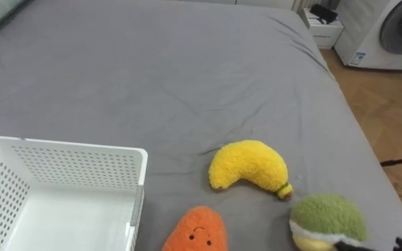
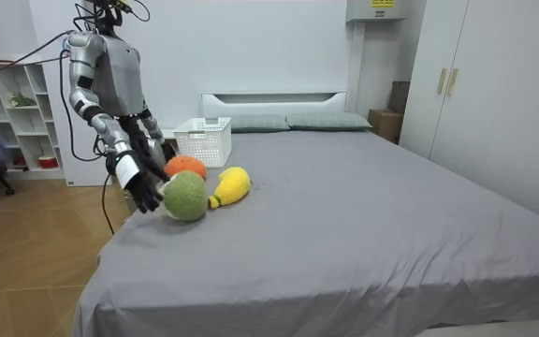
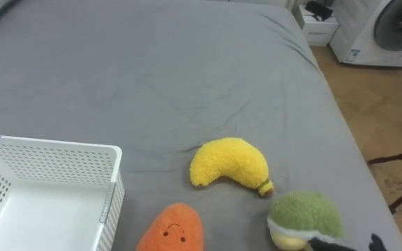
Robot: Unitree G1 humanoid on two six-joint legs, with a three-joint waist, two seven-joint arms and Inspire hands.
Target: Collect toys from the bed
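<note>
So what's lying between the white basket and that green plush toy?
The orange carrot toy lies between the basket and the green toy; the left eye view shows it. The yellow banana toy sits a little farther off.

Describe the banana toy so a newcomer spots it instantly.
On the grey bed, look right of the white basket at three plush toys. The banana plush lies beyond the orange plush and the round green plush. It alone is yellow and crescent-shaped.

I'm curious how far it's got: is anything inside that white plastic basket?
The white perforated plastic basket shows a bare floor with nothing on it; its near end lies out of view, so that part stays unchecked.
</note>
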